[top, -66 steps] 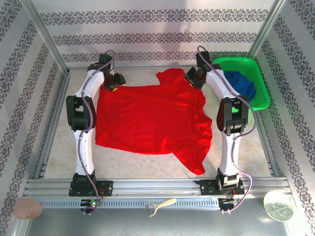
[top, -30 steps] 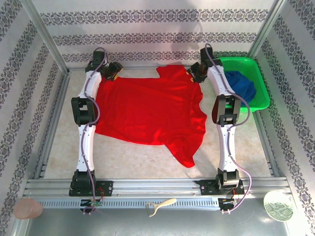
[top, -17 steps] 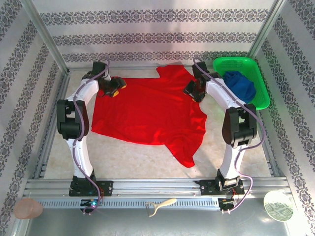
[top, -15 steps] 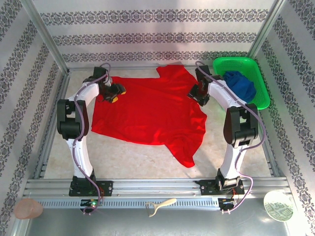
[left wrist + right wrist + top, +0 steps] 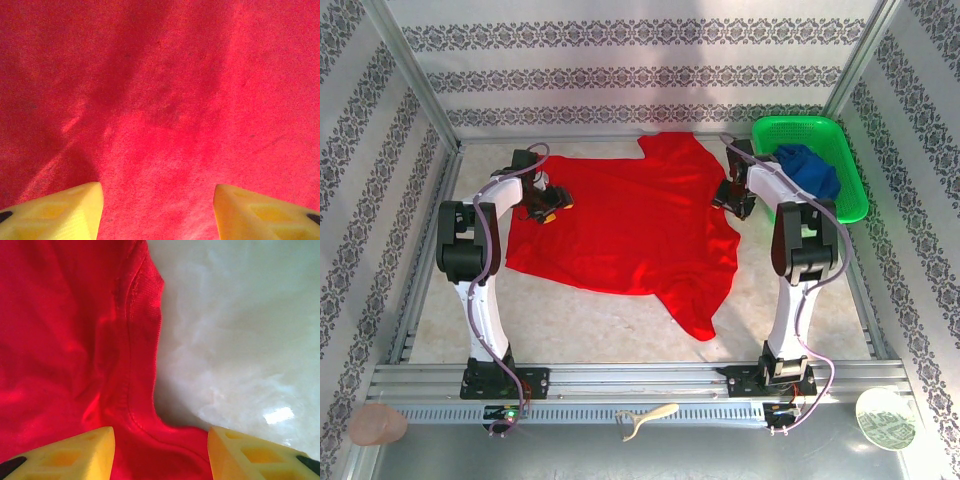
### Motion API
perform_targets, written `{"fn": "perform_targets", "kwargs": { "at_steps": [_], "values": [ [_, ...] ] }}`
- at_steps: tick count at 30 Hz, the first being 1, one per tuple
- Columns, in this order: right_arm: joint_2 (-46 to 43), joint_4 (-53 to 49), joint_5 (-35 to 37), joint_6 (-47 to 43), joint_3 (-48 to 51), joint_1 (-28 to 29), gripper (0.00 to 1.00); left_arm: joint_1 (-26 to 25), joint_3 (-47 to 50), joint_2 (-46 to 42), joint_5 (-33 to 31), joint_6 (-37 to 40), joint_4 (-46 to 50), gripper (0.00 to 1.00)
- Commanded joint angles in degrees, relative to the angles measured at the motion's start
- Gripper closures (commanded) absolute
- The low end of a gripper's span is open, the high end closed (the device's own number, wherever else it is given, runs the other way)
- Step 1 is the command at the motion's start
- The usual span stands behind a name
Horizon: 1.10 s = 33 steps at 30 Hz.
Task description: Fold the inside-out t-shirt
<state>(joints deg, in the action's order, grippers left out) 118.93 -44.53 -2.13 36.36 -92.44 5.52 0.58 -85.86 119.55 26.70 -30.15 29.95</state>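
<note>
Inside-out t-shirt, bright red, spread flat, near corner seemingly rumpled

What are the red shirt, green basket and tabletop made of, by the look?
Red t-shirt: soft knit cloth, matte; stitched hem, wrinkles. Green basket: probably plastic; bright uniform colour, thin moulded rim. Table: hard and glossy, pale marbled, glare spot; perhaps stone or laminate.

Lab cell: aluminium frame, patterned panels
</note>
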Motion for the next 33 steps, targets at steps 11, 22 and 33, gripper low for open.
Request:
{"fn": "perform_targets", "kwargs": {
  "at_steps": [11,22,33],
  "values": [
    [3.8,-3.6,-2.1,0.2,-3.6,-1.8,1.0,3.0,2.5,1.9,-1.8,-0.4,0.1,0.4],
    [-0.6,-5.0,5.0,4.4,-0.1,-4.7,1.0,5.1,8.4,0.5,-4.3,-3.2,-1.5,0.42],
    [-13.9,0.7,-3.0,7.5,9.6,5.1,0.51,4.3,1.9,-9.0,6.4,-6.2,-3.7,0.38]
  ]
}}
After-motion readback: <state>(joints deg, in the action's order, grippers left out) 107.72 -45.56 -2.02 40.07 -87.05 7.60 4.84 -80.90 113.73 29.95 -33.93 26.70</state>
